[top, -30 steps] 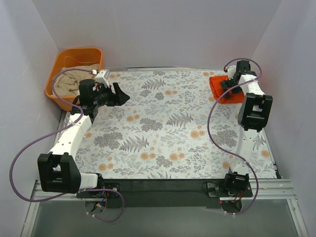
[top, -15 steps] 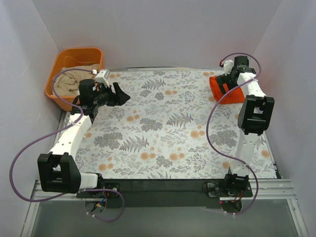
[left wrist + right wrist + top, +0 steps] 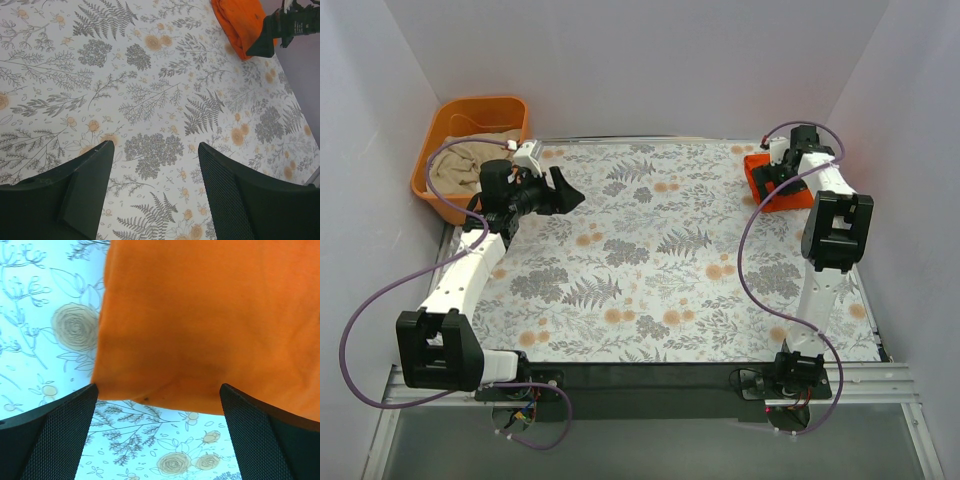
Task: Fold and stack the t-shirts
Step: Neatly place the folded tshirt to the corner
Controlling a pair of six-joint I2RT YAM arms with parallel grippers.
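Observation:
A folded bright orange-red t-shirt (image 3: 767, 183) lies at the far right corner of the floral tablecloth (image 3: 660, 260). It fills the top of the right wrist view (image 3: 210, 315) and shows far off in the left wrist view (image 3: 239, 22). My right gripper (image 3: 776, 177) hovers over the shirt, open and empty, fingers (image 3: 60, 430) wide apart beside the shirt's near edge. My left gripper (image 3: 563, 188) is open and empty above the cloth's far left part, its fingers (image 3: 85, 185) spread over bare floral cloth. A beige cloth (image 3: 465, 158) lies bunched in the tub.
A rigid orange plastic tub (image 3: 450, 120) stands off the far left corner of the tablecloth. White walls close in on the left, back and right. Purple cables loop from both arms. A dark table edge (image 3: 650, 375) runs along the front.
My right gripper has shifted a little over the orange-red shirt, toward its left side. The left arm has not moved.

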